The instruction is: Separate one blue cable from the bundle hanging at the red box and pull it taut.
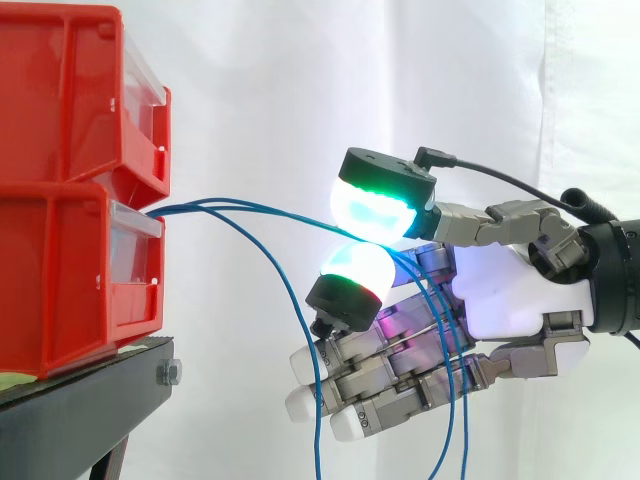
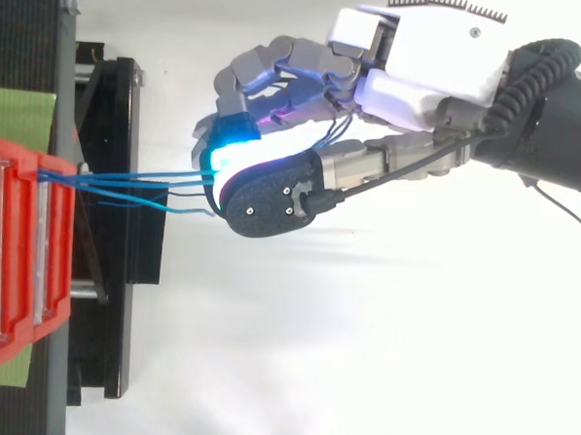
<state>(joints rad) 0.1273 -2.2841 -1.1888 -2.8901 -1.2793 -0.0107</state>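
Blue, thin, smooth-jacketed: the blue cable (image 1: 270,211), one of several strands leaving the red box (image 1: 70,290) at the gap between the stacked bins.

Location: it runs from the box front rightward to the hand (image 1: 500,295), nearly level, with a slight upward arch.

Hold: two glowing fingertips (image 1: 372,208) are closed on it from above and below in a pinch. The other fingers are curled lower down, and the slack strands (image 1: 304,330) drape past them. From the top view I cannot tell whether the pads trap one strand or more.

Handling, as I judge it: very light and limp. The jacket is likely to slip between rounded pads under pull.

Grip point: mid-span, clear of the box, squarely between the pad centres. I would pull gently, since the anchored end could kink.

Support: black stand (image 1: 80,400).
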